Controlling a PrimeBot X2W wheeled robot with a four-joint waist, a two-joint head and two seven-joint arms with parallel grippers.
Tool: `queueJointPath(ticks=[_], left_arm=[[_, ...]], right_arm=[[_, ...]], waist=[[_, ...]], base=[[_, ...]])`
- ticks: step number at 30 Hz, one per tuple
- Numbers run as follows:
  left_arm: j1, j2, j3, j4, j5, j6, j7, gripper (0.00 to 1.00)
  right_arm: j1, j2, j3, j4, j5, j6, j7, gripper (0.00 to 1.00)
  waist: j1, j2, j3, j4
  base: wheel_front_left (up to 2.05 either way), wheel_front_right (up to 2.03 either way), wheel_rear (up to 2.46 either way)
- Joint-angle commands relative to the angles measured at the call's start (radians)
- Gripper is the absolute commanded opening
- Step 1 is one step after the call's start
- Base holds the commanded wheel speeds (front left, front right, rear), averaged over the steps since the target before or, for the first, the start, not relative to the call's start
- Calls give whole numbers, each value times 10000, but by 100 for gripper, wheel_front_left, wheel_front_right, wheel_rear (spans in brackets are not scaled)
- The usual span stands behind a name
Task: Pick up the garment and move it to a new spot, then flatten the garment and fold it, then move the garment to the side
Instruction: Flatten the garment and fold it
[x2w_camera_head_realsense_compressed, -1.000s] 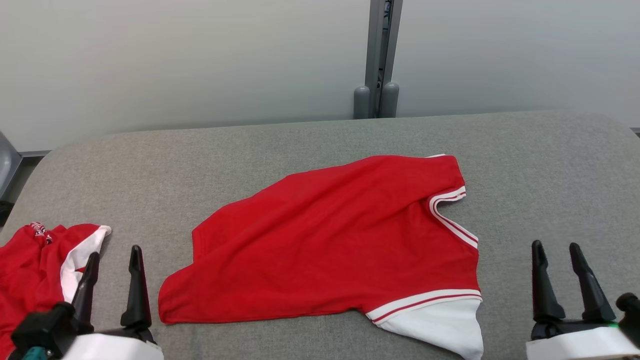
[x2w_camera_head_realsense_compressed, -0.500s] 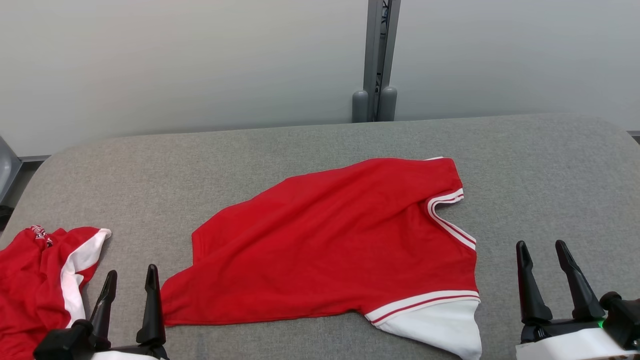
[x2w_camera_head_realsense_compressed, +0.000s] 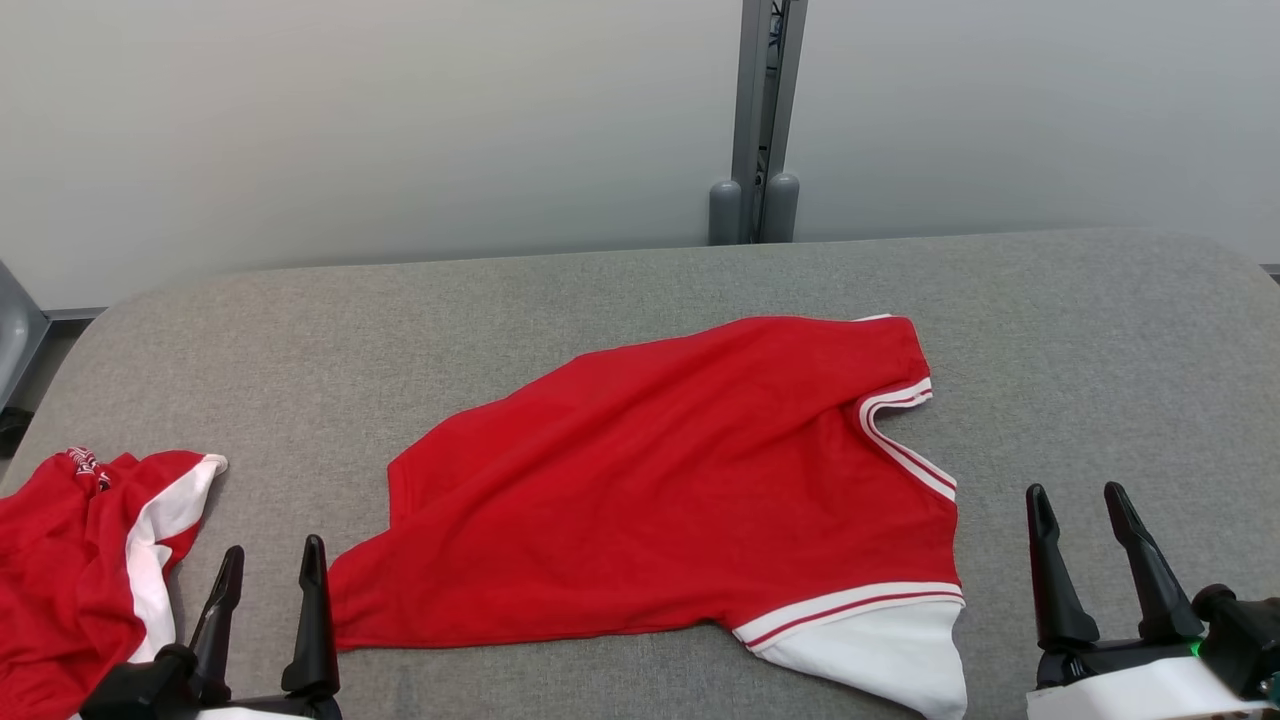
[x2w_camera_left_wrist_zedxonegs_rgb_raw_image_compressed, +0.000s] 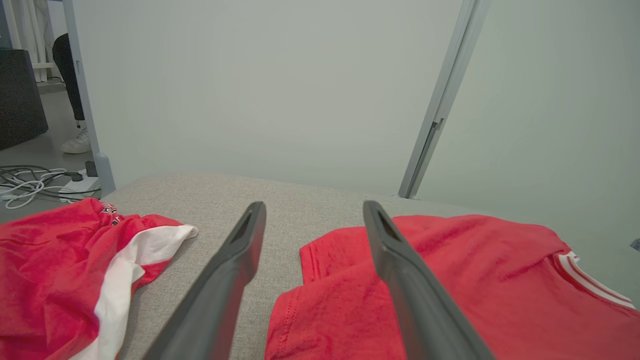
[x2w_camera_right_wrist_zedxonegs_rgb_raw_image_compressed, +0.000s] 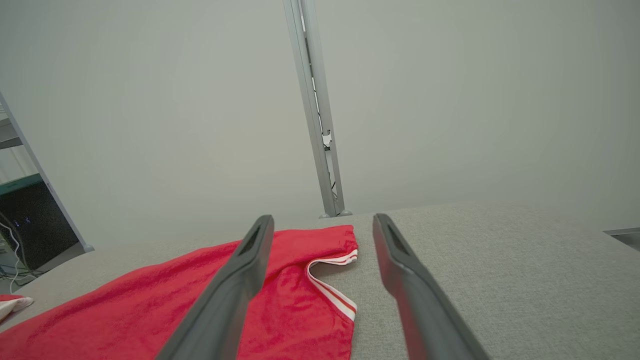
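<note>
At the lower left of the head view a second shirt (x2w_camera_head_realsense_compressed: 60, 570), red and white, lies crumpled on the grey padded table (x2w_camera_head_realsense_compressed: 600, 300) and is cut off by the frame edge. Just right of it, at the bottom edge, the left gripper (x2w_camera_head_realsense_compressed: 274, 548) points up the frame. Its two dark fingers are spread wide with nothing between them. Its right finger stands just beside the lower left corner of the red shirt (x2w_camera_head_realsense_compressed: 680, 480); whether it touches the cloth cannot be told. That shirt fills the middle of the frame. It lies mostly flat with soft creases and slants from lower left to upper right. A striped neck trim (x2w_camera_head_realsense_compressed: 900, 440) is on its right side and a white panel (x2w_camera_head_realsense_compressed: 880, 650) at its lower right corner. Behind the table a grey post (x2w_camera_head_realsense_compressed: 757, 120) rises against the pale wall. At the lower right the right gripper (x2w_camera_head_realsense_compressed: 1075, 492) stands over bare table, apart from the shirt, fingers wide and empty. In the upper left of the left wrist view are a person's leg and pale shoe (x2w_camera_left_wrist_zedxonegs_rgb_raw_image_compressed: 75, 142), with cables (x2w_camera_left_wrist_zedxonegs_rgb_raw_image_compressed: 30, 182) on the floor.
</note>
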Motion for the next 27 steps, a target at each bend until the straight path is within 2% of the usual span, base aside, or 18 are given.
queueJointPath(ticks=[1,17,21,23,27], left_arm=[[-109,-50,108,38,139,-94,-46,100],[-162,-282,391,424,459,-378,-45,100],[-145,-234,450,563,327,-435,-31,100],[-70,-157,529,629,221,-368,140,100],[6,24,569,715,82,-349,683,100]], right_arm=[[-52,-12,-12,34,-36,1,-48,100],[-25,-126,130,189,113,1,-48,100],[282,-773,926,647,909,1,62,100],[428,-1391,1436,962,1725,1,783,100],[577,-1969,2129,1138,2696,1,1901,100]], waist=[[0,-1,-6,5],[0,-1,10,3],[0,-1,19,12],[0,-1,40,3],[0,-1,96,-50]], base=[[0,0,0],[0,0,0],[0,0,0],[0,0,0],[0,0,0]])
